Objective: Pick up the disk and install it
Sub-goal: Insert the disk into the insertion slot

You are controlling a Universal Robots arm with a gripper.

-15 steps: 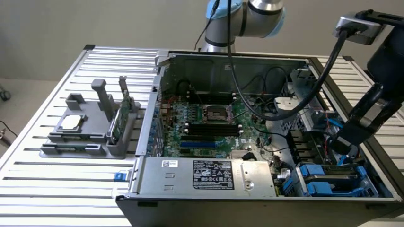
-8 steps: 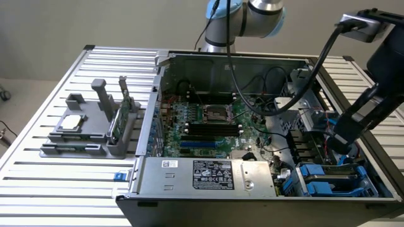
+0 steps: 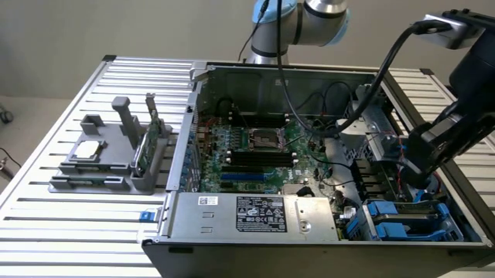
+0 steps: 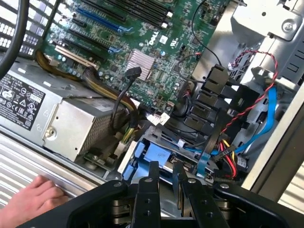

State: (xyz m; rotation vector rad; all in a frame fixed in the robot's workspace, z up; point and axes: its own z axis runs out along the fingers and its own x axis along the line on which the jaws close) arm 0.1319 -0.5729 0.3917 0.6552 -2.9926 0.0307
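Ribbed metal tabletop (image 3: 54,231) under a plain pale wall, with a grey stand (image 3: 104,176) toward the exterior view's left holding a small silver chip (image 3: 87,149) and a thin green card (image 3: 142,152) up on its edge. Beside it a big open computer box (image 3: 232,81) full of green board and wires, and down in its near corner toward the exterior view's right, the disk (image 3: 402,223) (image 4: 154,156) with blue rails. End effector (image 3: 419,186) (image 4: 165,179) reaching into that corner, fingers only a little apart and above the disk, clear of its blue end, not gripping it, with a person's hand (image 4: 28,202) by the box's outer edge.
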